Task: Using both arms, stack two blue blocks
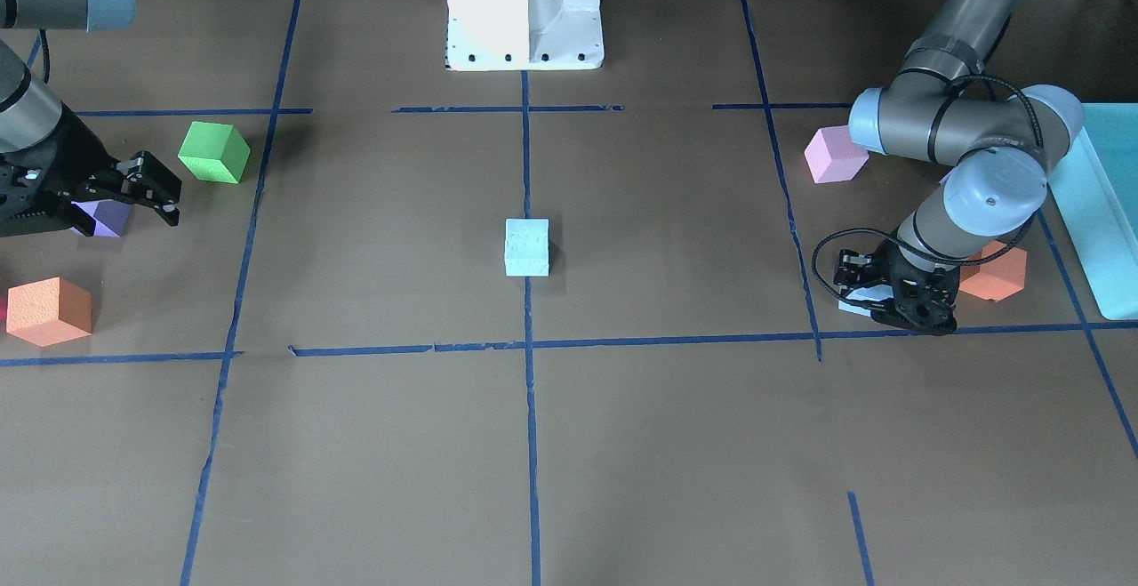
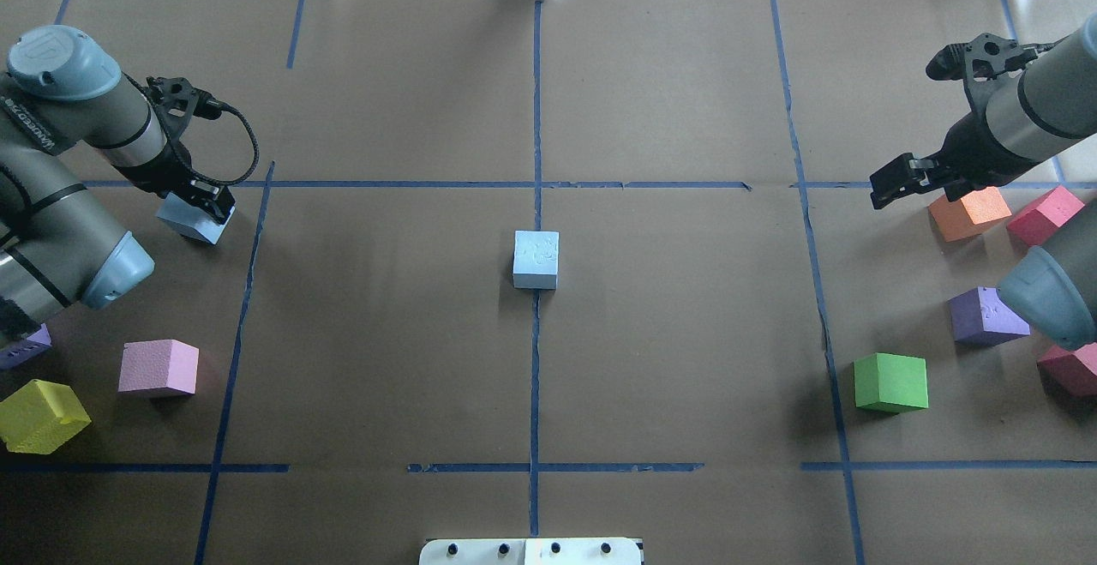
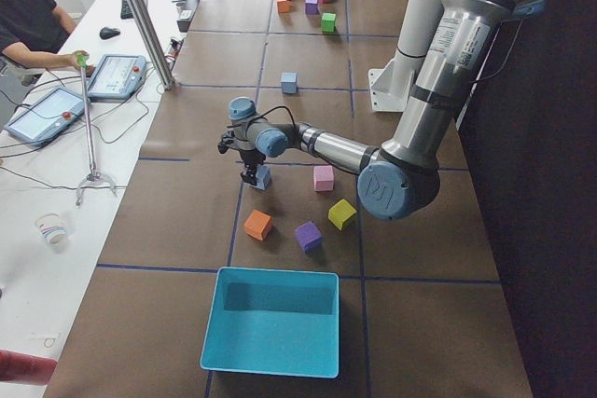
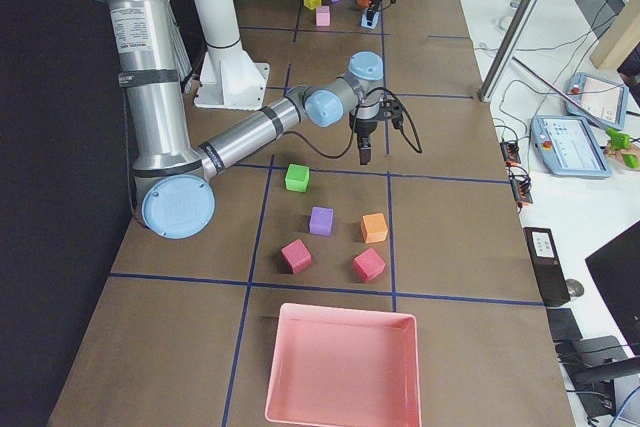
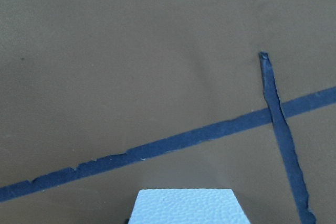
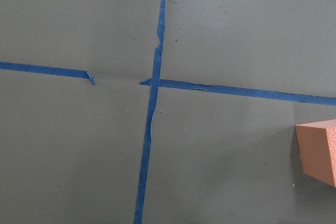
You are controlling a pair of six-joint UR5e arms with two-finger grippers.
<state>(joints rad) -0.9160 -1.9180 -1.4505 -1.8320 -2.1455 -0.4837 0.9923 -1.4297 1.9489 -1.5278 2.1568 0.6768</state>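
Note:
A pale blue block (image 1: pixel 526 246) sits at the table's centre on the blue tape line, and it also shows in the overhead view (image 2: pixel 536 259). A second blue block (image 2: pixel 186 220) is at the far left. My left gripper (image 2: pixel 204 202) is low over this block with its fingers at the block's sides, and it is closing on it. The left wrist view shows only the block's top (image 5: pixel 184 206) at the bottom edge. My right gripper (image 1: pixel 153 190) is open and empty above the table's right side, beside an orange cube (image 2: pixel 968 212).
On the right are a green cube (image 2: pixel 890 382), a purple cube (image 2: pixel 986 315) and red cubes (image 2: pixel 1046 213). On the left are a pink cube (image 2: pixel 158 368), a yellow cube (image 2: pixel 41 415) and a teal box (image 3: pixel 270 321). A pink tray (image 4: pixel 342 365) is at the right end.

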